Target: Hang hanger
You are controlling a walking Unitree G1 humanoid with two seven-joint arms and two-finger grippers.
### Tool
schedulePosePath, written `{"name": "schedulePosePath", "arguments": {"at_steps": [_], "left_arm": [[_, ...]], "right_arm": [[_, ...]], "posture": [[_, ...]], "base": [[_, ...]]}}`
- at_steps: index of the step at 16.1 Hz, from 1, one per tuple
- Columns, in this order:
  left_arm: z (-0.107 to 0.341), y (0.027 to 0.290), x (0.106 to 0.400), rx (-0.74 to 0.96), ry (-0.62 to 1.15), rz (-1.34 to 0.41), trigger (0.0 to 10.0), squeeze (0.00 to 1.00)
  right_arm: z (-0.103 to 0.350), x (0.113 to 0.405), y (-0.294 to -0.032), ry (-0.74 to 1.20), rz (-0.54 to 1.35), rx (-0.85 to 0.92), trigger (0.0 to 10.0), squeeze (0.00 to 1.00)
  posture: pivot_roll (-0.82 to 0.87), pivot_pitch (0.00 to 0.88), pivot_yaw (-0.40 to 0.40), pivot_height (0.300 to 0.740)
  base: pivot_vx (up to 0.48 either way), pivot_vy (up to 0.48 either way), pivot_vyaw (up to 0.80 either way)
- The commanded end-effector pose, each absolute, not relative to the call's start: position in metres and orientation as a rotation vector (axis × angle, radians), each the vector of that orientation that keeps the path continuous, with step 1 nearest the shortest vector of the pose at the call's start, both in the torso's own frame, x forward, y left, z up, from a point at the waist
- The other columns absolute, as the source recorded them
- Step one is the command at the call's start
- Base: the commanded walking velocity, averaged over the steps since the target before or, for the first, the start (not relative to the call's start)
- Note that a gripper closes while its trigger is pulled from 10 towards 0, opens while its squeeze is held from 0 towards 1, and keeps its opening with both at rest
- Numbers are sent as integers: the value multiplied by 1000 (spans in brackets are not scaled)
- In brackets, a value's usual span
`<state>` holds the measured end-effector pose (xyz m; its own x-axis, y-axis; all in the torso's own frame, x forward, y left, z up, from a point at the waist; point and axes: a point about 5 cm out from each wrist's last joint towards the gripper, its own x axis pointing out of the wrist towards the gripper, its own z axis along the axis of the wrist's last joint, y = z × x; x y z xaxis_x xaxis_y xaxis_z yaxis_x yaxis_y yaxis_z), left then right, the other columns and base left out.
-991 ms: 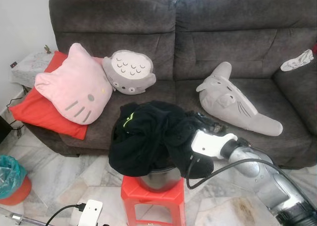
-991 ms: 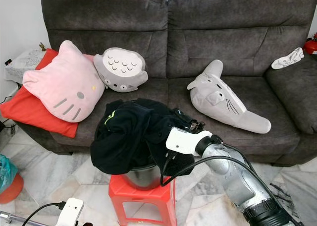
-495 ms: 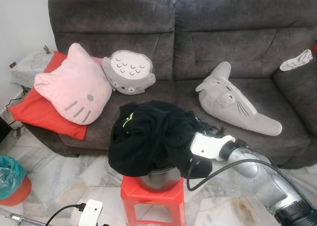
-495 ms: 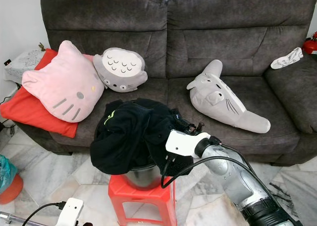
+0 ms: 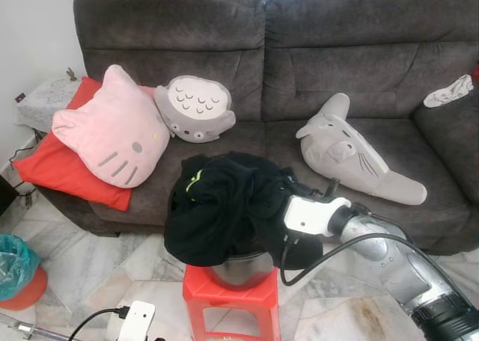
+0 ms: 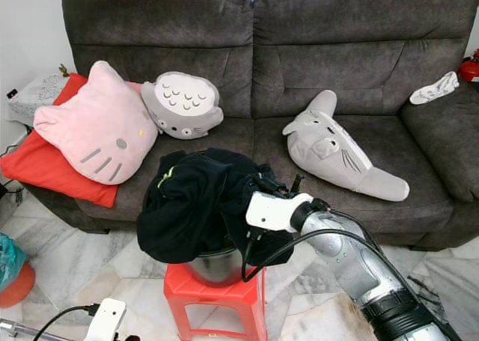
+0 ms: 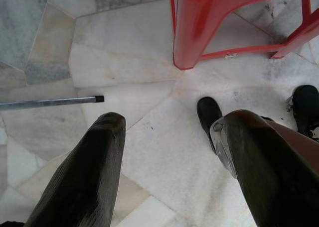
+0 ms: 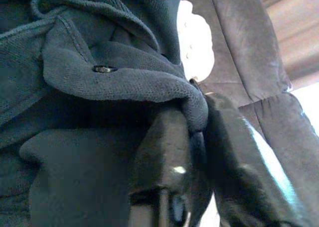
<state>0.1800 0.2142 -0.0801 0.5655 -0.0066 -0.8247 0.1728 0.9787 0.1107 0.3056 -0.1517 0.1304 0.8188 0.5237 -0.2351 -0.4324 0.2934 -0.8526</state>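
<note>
Right gripper (image 8: 192,152) pinching the black garment (image 5: 221,206) at lower centre; no hanger can be made out.

You are at the grasp step: its fingers (image 8: 162,152) are pressed onto a fold of cloth heaped over the metal pot (image 5: 238,268) on the red stool (image 5: 232,305). Next, I judge, you must lift slowly to expose any hanger. The left gripper (image 7: 169,152) hangs idle over the floor, fingers spread.
</note>
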Motion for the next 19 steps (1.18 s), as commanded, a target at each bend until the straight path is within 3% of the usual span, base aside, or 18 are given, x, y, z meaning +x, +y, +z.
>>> {"name": "schedulePosePath", "arguments": {"at_steps": [1,4,5,15,19], "left_arm": [[-79,217,180,201,962,-102,10000,0],[-79,217,180,200,961,-102,10000,0],[-79,217,180,200,961,-102,10000,0],[-79,217,181,211,958,-101,10000,0],[-79,218,181,213,956,-97,10000,0]], "right_arm": [[133,308,-146,-113,664,-1090,0,0],[133,308,-141,-111,716,-1082,0,0],[134,308,-139,-113,733,-1071,10000,0],[161,343,-144,-227,611,-1138,10000,0],[171,357,-126,-296,664,-1142,10000,0]], "posture": [[-74,0,79,740],[-73,0,78,740],[-73,0,78,740],[-69,0,78,740],[-64,0,79,740]], "base": [[0,0,0],[0,0,0],[0,0,0],[0,0,0],[0,0,0]]}}
